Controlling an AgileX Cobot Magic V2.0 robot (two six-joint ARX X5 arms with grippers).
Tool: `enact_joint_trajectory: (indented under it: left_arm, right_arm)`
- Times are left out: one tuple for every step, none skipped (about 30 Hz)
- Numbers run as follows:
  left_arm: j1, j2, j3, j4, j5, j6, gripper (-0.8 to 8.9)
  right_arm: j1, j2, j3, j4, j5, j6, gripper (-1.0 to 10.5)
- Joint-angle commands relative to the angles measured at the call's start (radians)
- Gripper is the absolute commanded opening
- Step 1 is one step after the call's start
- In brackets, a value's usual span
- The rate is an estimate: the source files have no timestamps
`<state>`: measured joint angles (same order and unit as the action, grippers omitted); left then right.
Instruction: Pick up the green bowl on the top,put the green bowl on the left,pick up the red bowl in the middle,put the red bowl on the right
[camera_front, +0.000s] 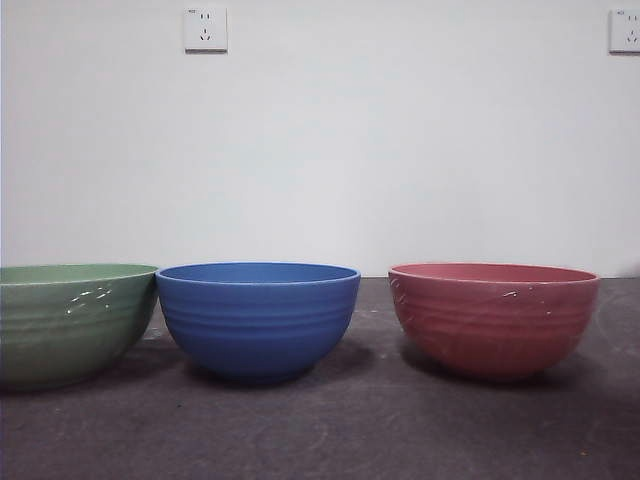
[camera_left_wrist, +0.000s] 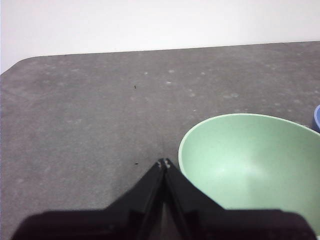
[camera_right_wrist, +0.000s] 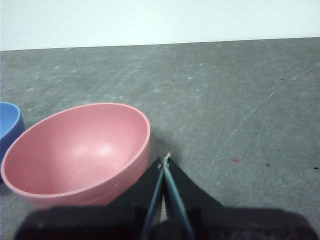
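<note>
The green bowl (camera_front: 70, 320) stands upright on the table at the left of the front view, cut by the frame's edge. It also shows in the left wrist view (camera_left_wrist: 255, 165), empty. The red bowl (camera_front: 493, 318) stands upright at the right, and shows empty in the right wrist view (camera_right_wrist: 80, 152). My left gripper (camera_left_wrist: 163, 163) is shut and empty, above the table beside the green bowl's rim. My right gripper (camera_right_wrist: 164, 161) is shut and empty, beside the red bowl's rim. Neither gripper shows in the front view.
A blue bowl (camera_front: 258, 318) stands between the green and red bowls, close against the green one; its edge shows in both wrist views (camera_left_wrist: 316, 117) (camera_right_wrist: 9, 125). The dark grey table (camera_front: 330, 430) ends at a white wall with two sockets (camera_front: 205, 29).
</note>
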<state>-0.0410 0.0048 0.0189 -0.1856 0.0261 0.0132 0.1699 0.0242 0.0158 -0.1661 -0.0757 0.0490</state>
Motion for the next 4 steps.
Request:
enact_joint_trajectory:
  left_arm:
    - [0.003, -0.003, -0.013, -0.005, 0.001, -0.01, -0.03]
    - [0.003, -0.003, -0.013, -0.005, 0.001, -0.01, -0.03]
    - [0.003, -0.003, -0.013, -0.005, 0.001, -0.01, -0.03]
    - [0.003, -0.003, -0.013, -0.005, 0.001, -0.01, -0.03]
  right_arm:
    - [0.0, 0.002, -0.008, -0.01, 0.003, 0.009, 0.0]
    - [0.0, 0.002, -0.008, -0.01, 0.003, 0.009, 0.0]
    - [0.0, 0.002, -0.008, -0.01, 0.003, 0.009, 0.0]
    - [0.0, 0.002, -0.008, -0.01, 0.003, 0.009, 0.0]
